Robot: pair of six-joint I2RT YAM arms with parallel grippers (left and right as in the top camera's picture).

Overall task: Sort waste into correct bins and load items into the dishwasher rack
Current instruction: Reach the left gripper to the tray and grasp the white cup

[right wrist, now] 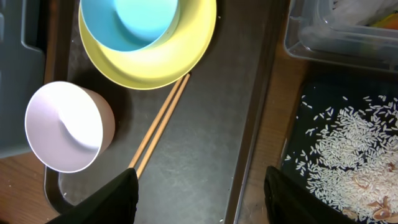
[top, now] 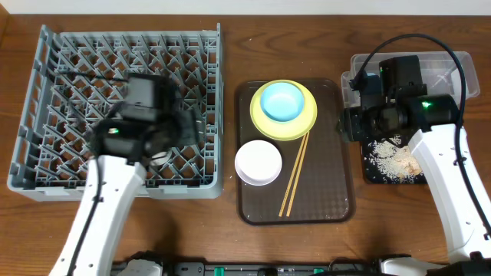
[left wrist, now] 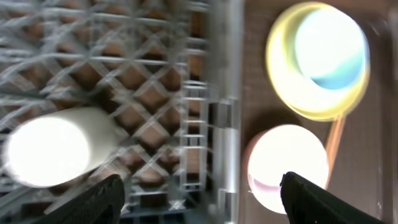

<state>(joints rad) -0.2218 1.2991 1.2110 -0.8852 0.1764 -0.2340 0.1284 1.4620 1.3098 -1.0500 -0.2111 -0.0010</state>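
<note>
Four items sit outside the dishwasher rack (top: 69, 77), all on the brown serving tray (top: 322, 192). The light blue bowl (top: 281, 102) is nested in the yellow plate (top: 284, 132), the pinkish-white bowl (top: 258, 162) is just beside them, and the chopsticks (top: 294, 175) lie alongside. The small white cup (left wrist: 53, 149) rests among the rack's pegs, though the left wrist view is blurred. Rice crumbs (right wrist: 348, 155) are spread on the black tray (top: 370, 175), and the clear tub (top: 449, 73) behind it holds something pale we cannot make out.

We judge the waste sorted and the loading step in hand. Our left jaws hang spread and empty over the rack's right side. Our right jaws, equally spread and empty, hover above the serving tray's right rim. Next we need one arm over that tray, probably lifting the blue bowl first so the plate comes free.
</note>
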